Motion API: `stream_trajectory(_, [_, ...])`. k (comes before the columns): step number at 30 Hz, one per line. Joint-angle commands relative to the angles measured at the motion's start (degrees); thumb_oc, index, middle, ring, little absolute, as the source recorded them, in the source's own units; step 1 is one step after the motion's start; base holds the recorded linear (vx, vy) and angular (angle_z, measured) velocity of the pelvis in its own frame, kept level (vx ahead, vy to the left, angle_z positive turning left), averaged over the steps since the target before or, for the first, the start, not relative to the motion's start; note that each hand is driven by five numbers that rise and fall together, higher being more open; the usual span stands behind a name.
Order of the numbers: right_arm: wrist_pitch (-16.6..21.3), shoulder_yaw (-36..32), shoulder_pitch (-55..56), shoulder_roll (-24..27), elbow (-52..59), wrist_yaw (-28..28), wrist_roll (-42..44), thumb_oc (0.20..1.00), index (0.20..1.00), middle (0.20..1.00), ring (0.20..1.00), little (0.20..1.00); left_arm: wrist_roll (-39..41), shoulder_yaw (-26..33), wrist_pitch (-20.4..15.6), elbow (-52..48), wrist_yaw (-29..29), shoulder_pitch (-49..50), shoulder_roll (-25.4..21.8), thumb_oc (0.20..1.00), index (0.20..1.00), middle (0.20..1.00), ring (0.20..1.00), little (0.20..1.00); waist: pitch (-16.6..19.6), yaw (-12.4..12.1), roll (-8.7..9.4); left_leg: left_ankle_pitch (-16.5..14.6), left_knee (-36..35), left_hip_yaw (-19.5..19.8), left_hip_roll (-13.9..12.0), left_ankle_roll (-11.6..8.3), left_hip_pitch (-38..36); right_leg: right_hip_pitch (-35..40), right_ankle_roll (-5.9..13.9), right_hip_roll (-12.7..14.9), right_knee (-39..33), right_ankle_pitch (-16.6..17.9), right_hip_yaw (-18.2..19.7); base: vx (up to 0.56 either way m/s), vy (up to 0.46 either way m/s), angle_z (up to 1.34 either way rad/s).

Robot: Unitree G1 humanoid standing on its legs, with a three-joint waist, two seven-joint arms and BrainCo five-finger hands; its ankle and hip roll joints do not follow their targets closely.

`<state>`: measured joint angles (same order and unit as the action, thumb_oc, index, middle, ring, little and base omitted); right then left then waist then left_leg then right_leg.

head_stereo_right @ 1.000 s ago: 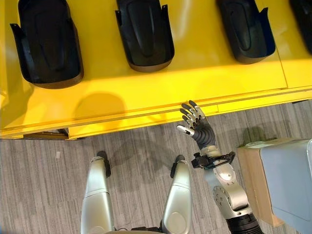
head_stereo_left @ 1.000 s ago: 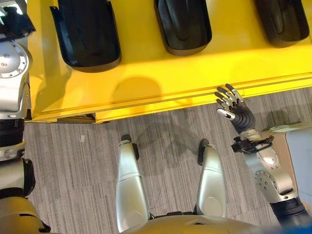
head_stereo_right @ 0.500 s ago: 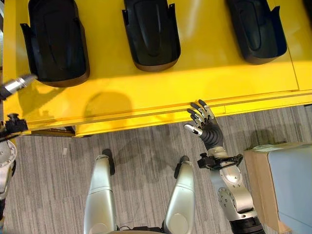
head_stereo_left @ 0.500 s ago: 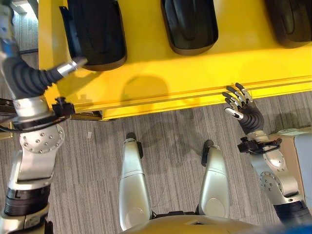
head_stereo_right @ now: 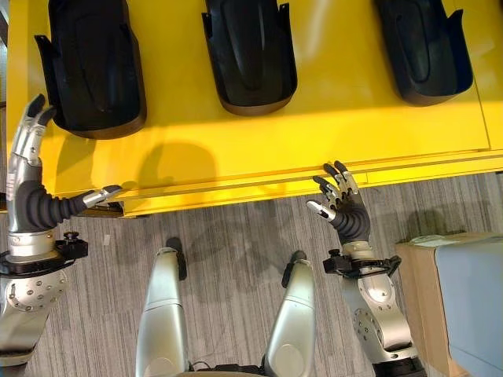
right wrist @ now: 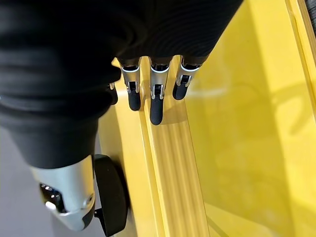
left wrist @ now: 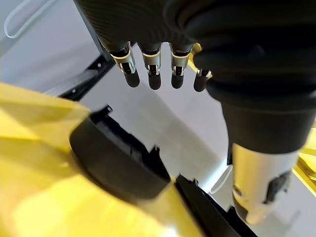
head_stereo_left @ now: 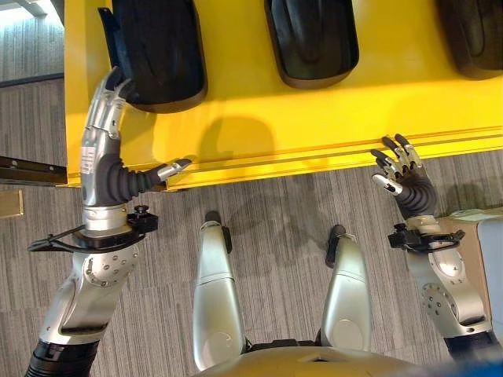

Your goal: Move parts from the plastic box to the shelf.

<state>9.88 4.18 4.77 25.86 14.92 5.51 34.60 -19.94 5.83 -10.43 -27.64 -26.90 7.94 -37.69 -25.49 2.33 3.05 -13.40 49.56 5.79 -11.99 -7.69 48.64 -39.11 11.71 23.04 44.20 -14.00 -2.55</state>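
Silver-grey arms w/ screws, dark ribbed wrist covers, silver dark-tipped fingers (head_stereo_left: 397, 153).

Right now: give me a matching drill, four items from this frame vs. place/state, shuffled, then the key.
Column 1
1. left hand
2. right hand
3. leftmost black part
4. cardboard box

Column 2
A. lying on the yellow shelf, at its left end
B. on the floor at the robot's right, off the shelf
C. open, fingers straight, tips up at the edge of the leftmost black part
D. open, fingers spread, at the shelf's front edge, holding nothing

Pairs: 1-C, 2-D, 3-A, 4-B
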Motion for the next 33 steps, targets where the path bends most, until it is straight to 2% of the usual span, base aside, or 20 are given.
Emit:
stream_trajectory(1, [4.95, -2.75, -0.89, -0.36, 2.49, 1.55, -1.87, 1.0, 1.0, 1.0, 1.0, 1.0, -3.58, -3.32, -1.31, 1.73, -1.41, -2.94, -2.54, 1.0, 1.0, 1.0, 1.0, 1.0, 1.41, 0.27, 1.08, -1.07, -1.71, -0.62, -1.02, 2.37, -1.84, -0.44, -5.43, 0.54, 4.93, -5.29, 0.46, 0.0, 0.0, 0.0])
stream_trajectory(9, [5.06, -1.86, -1.13, -0.91, 1.78, 2.63, -2.15, 1.0, 1.0, 1.0, 1.0, 1.0, -6.56, -9.84, 0.68, 7.78, 0.36, -6.05, -2.35, 1.0, 1.0, 1.0, 1.0, 1.0, 0.7, 0.92, 1.54, -1.21, -1.44, -0.73, -1.04, 2.57, -1.86, -0.53, -5.63, 0.22, 5.16, -5.3, 0.6, 0.0, 0.0, 0.0])
stream_trajectory(16, [5.26, -1.95, -1.5, -1.38, 1.61, 3.5, -2.7, 1.0, 1.0, 1.0, 1.0, 1.0, -8.41, -13.02, 1.59, 10.93, 1.68, -6.34, -2.34, 1.0, 1.0, 1.0, 1.0, 1.0, 0.29, 1.07, 1.63, -1.35, -1.28, -0.9, -1.08, 2.65, -1.86, -0.65, -5.69, -0.06, 5.34, -5.45, 0.82, 0.0, 0.0, 0.0])
stream_trajectory(26, [5.14, -1.54, -2.44, -1.68, 1.29, 4.0, -2.8, 1.0, 1.0, 1.0, 1.0, 1.0, -9.44, -13.65, 2.16, 12.96, 2.2, -5.88, -2.27, 1.0, 1.0, 1.0, 1.0, 1.0, -0.45, 1.01, 1.53, -1.63, -0.62, -0.8, -0.92, 2.92, -1.45, -1.12, -5.77, -0.22, 6.0, -5.8, 1.05, 0.0, 0.0, 0.0])
stream_trajectory(33, [4.9, -1.67, -2.88, -2.14, 0.9, 4.65, -2.93, 1.0, 1.0, 1.0, 1.0, 1.0, -9.31, -11.71, 2.96, 13.73, 1.26, -4.84, -1.4, 1.0, 1.0, 1.0, 1.0, 1.0, -0.7, 0.87, 1.43, -1.74, -0.48, -0.71, -0.82, 3.02, -1.32, -1.16, -5.87, -0.36, 6.14, -5.95, 0.98, 0.0, 0.0, 0.0])
